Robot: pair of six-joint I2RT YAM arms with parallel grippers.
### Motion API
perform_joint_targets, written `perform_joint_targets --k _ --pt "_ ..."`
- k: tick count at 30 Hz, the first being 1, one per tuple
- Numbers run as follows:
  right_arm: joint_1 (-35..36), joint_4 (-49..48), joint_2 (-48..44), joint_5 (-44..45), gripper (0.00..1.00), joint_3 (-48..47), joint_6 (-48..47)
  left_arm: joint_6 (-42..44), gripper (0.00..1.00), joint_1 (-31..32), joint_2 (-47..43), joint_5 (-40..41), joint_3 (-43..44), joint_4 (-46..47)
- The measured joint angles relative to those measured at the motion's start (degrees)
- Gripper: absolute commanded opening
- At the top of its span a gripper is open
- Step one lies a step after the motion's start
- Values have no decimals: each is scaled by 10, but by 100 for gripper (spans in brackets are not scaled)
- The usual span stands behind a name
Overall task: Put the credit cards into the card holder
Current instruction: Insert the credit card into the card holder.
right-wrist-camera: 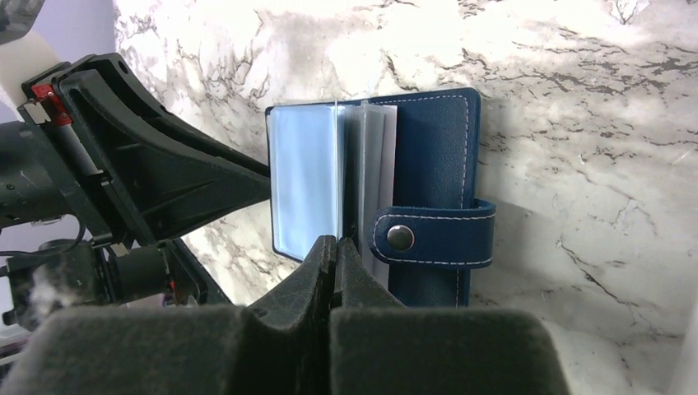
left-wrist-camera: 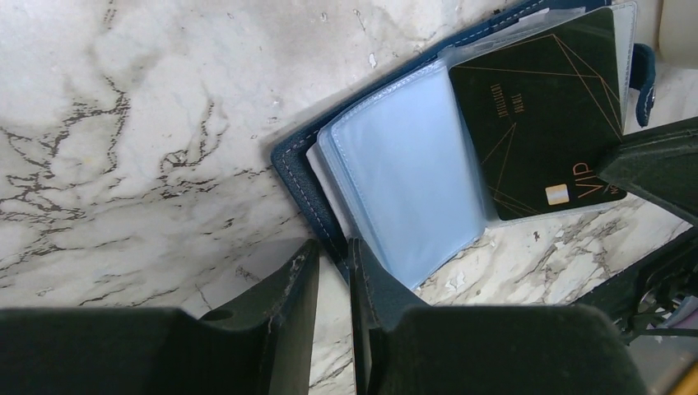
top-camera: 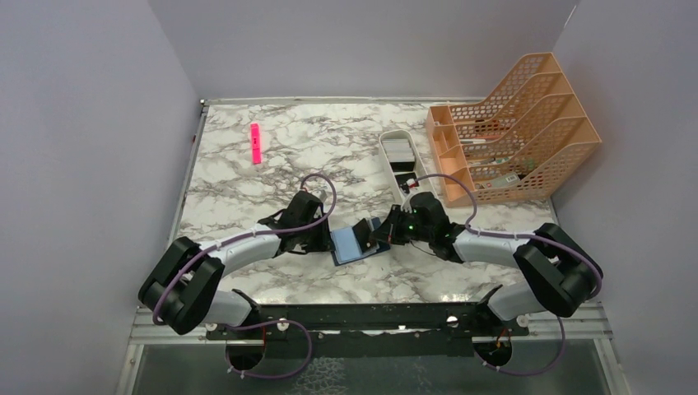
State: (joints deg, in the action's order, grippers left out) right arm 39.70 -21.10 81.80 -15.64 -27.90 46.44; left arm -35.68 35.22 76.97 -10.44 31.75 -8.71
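**ONE LEGIBLE WORD: "VIP"**

Reads "VIP" in gold capitals on the black credit card (left-wrist-camera: 535, 107), at one corner of its face, just beside the small gold chip (left-wrist-camera: 557, 194). Seen in the left wrist view, through a clear sleeve of the open card holder (left-wrist-camera: 296, 169). Two short rows of gold lettering near the card's middle, too fine to read. On the pink marker (top-camera: 256, 143), a dark patch at mid-body, not legible from above. Elsewhere, nothing readable.
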Motion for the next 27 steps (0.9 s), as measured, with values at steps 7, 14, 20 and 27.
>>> perform_joint_targets --k 7,14,20,27 --pt "0 -35 26 -5 1 3 -7 0 24 0 5 0 2 7" --pt "0 -59 44 -18 1 3 -17 2 24 0 7 4 6 0" --pt "0 -62 47 -21 1 3 -26 2 24 0 15 7 16 -8" --pt "0 -75 50 -22 1 12 -19 1 24 0 16 8 18 -11"
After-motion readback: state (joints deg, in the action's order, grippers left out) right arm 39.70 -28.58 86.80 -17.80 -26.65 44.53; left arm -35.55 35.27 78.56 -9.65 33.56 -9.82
